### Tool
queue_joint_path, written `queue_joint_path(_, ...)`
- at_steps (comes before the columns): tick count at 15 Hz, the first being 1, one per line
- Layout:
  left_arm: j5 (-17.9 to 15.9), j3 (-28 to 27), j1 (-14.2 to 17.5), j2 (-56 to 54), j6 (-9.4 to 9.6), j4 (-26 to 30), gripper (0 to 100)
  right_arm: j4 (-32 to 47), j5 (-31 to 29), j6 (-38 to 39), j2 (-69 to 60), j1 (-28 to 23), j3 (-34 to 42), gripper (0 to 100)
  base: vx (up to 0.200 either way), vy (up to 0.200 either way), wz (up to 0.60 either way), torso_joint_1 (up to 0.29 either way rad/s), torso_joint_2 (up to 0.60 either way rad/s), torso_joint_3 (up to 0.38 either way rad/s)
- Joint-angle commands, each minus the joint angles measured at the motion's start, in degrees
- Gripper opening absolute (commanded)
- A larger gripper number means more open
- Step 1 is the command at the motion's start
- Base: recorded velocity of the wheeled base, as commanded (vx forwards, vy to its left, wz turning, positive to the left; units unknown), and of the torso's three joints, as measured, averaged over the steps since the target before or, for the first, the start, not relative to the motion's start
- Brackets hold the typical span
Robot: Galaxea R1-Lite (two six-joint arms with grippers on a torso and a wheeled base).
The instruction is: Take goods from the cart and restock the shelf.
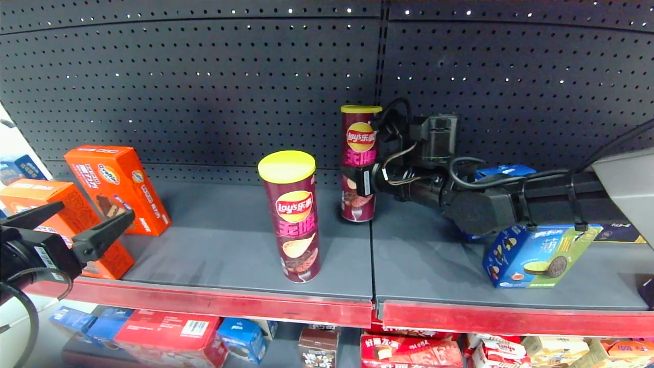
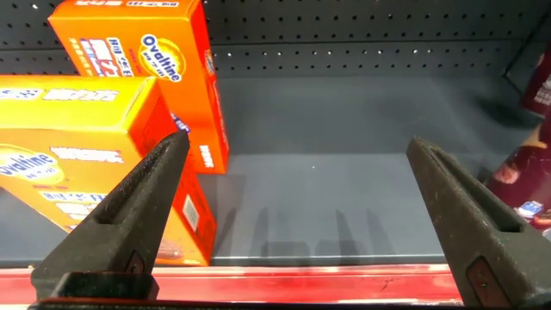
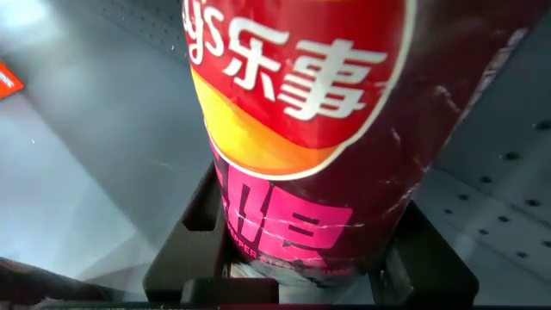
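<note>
Two maroon chip cans with yellow lids are upright at the grey shelf [image 1: 219,240]. The front can [image 1: 294,214] stands free near the shelf's front edge; part of it shows in the left wrist view [image 2: 527,168]. The back can [image 1: 360,148] is still held near the pegboard, and my right gripper [image 1: 364,180] is shut on its middle from the right side. The right wrist view shows this can [image 3: 318,112] between the dark fingers [image 3: 200,228]. My left gripper [image 1: 97,209] hangs open in front of the shelf's left end, with nothing between its fingers [image 2: 146,207].
Two orange boxes [image 1: 117,186] [image 1: 56,204] stand at the shelf's left end, close to the left gripper. A blue and green biscuit box [image 1: 536,255] lies under my right arm. A red rail [image 1: 204,304] edges the shelf front. Several packs fill the lower shelf [image 1: 173,335].
</note>
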Motion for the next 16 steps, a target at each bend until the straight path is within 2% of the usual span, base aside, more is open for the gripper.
queue_joint_path(1, 0.01, -0.10, 0.29, 0.14, 0.26, -0.02, 100, -0.82, -0.01, 0.01, 0.30, 0.42, 0.19, 0, 0.000, 0.000, 0.00, 0.000, 0.00, 0.000)
queue_joint_path(6, 0.01, -0.18, 0.29, 0.14, 0.35, -0.02, 100, -5.56, -0.45, -0.08, 0.30, 0.68, 3.53, 0, 0.000, 0.000, 0.00, 0.000, 0.00, 0.000)
queue_joint_path(7, 0.01, -0.18, 0.29, 0.14, 0.96, -0.02, 100, -10.49, -0.71, -1.13, 0.04, 1.04, 8.28, 0, 0.000, 0.000, 0.00, 0.000, 0.00, 0.000)
queue_joint_path(10, 0.01, -0.18, 0.29, 0.14, 1.14, -0.02, 100, -16.11, -0.80, -2.89, -0.22, 1.12, 14.52, 0, 0.000, 0.000, 0.00, 0.000, 0.00, 0.000)
queue_joint_path(16, 0.01, -0.36, 0.29, 0.14, 1.22, -0.02, 100, -16.29, -0.71, -2.89, 0.04, 1.12, 14.35, 0, 0.000, 0.000, 0.00, 0.000, 0.00, 0.000)
